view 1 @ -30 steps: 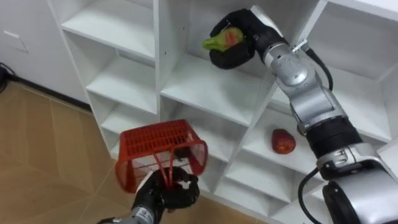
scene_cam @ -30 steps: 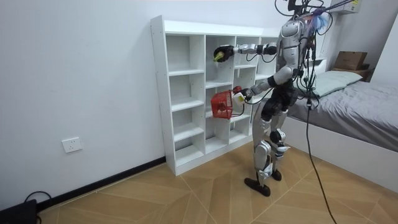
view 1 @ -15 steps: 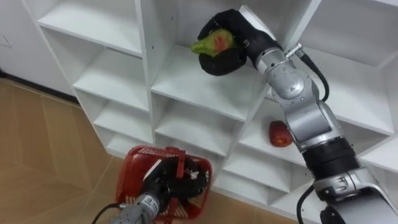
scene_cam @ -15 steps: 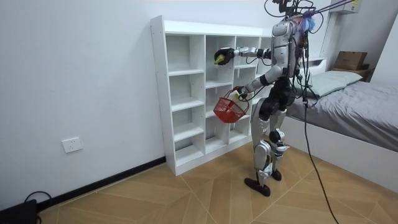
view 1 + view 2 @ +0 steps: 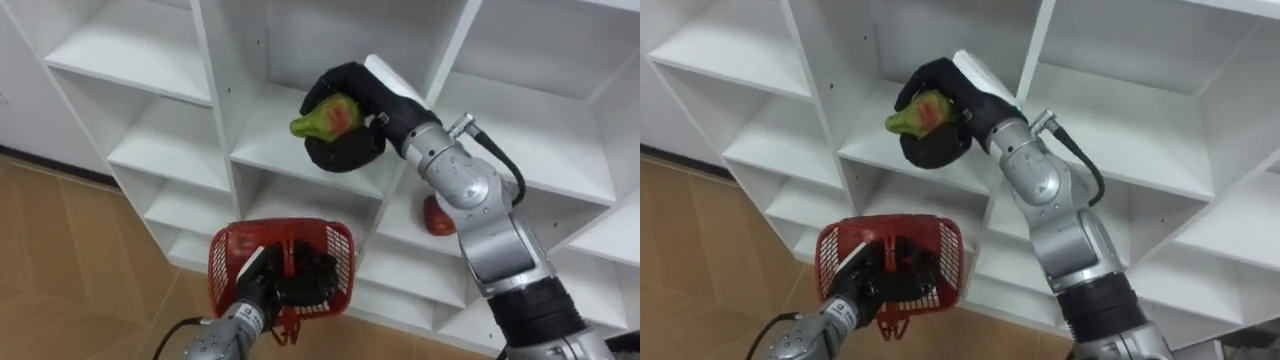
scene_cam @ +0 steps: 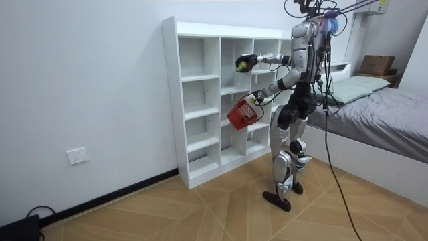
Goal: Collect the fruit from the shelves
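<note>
Bringing fruit (image 5: 325,115) to basket (image 5: 335,255)
The right hand (image 5: 348,152) clasps it, the left hand (image 5: 262,287) grips the basket: centre over its mouth before release.

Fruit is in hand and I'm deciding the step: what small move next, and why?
Probably bring the right hand down toward the red basket. Its fingers are curled round the green-red fruit up by the shelf, and the left hand holds the basket lower down, apart from it.
</note>
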Robot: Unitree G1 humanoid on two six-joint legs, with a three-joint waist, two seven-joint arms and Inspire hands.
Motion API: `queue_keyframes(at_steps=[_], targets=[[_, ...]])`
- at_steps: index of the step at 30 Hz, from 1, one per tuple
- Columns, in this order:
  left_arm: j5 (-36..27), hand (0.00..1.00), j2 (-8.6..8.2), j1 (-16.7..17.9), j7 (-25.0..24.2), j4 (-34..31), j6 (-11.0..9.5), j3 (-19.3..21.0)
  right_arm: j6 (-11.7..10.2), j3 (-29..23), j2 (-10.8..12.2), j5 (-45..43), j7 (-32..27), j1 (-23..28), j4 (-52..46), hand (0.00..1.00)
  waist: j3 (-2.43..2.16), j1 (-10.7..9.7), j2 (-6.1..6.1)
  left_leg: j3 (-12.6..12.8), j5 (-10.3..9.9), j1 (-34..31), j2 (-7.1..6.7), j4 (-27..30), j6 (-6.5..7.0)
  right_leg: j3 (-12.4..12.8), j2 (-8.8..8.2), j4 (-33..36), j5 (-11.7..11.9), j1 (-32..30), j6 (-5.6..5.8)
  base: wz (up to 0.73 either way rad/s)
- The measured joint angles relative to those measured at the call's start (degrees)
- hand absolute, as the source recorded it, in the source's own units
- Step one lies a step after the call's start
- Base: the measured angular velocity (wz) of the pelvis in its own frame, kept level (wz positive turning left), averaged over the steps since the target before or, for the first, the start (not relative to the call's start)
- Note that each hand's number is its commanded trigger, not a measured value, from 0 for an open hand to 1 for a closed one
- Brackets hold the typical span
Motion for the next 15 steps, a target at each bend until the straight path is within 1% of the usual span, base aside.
queue_keyframes(at_steps=[2, 4, 9, 13, 15], targets=[[0.00, 1.00, -0.02, -0.02, -0.05, 0.00, -0.01, 0.00, -0.07, -0.02, 0.00, 0.33, 0.62, 1.24, -1.80, 1.00, -0.02, -0.56, 0.05, 0.10, 0.00, 0.04, -0.03, 0.04, 0.01, 0.20, 0.00, 0.01, 0.00, -0.02, 0.00, -0.06], [-0.02, 1.00, -0.01, -0.01, -0.12, -0.08, 0.00, -0.03, -0.25, -0.24, -0.03, 1.94, 0.63, 3.71, -4.28, 1.00, -0.03, -1.11, 0.05, 0.17, 0.00, 0.02, -0.05, 0.10, 0.02, 0.41, 0.07, -0.12, 0.03, 0.00, 0.02, 0.00], [-0.02, 1.00, 0.02, -0.01, -0.12, -1.27, 0.02, 0.00, -0.42, -0.01, -0.01, 5.01, 0.63, 8.26, -6.47, 1.00, -0.06, -1.77, 0.10, 0.45, 0.00, 0.19, -0.04, 0.04, 0.02, 0.80, 0.15, -0.20, 0.02, -0.01, 0.03, -0.02], [-0.02, 1.00, 0.20, -0.06, -0.05, -1.94, 0.01, -0.01, -0.37, -0.09, -0.33, 5.04, 0.55, 9.45, -6.73, 1.00, -0.11, -2.35, 0.23, 0.91, -0.04, 0.34, 0.00, -0.03, 0.06, 1.37, 0.29, -0.39, 0.09, -0.03, 0.09, -0.07], [-0.03, 1.00, 0.20, -0.06, -0.05, -2.03, -0.01, 0.00, -0.38, -0.09, -0.62, 5.02, 0.46, 10.19, -6.72, 1.00, -0.27, -3.17, 0.55, 1.04, -0.11, 0.50, 0.02, -0.06, 0.09, 1.49, 0.31, -0.35, 0.11, 0.02, 0.12, -0.04]])
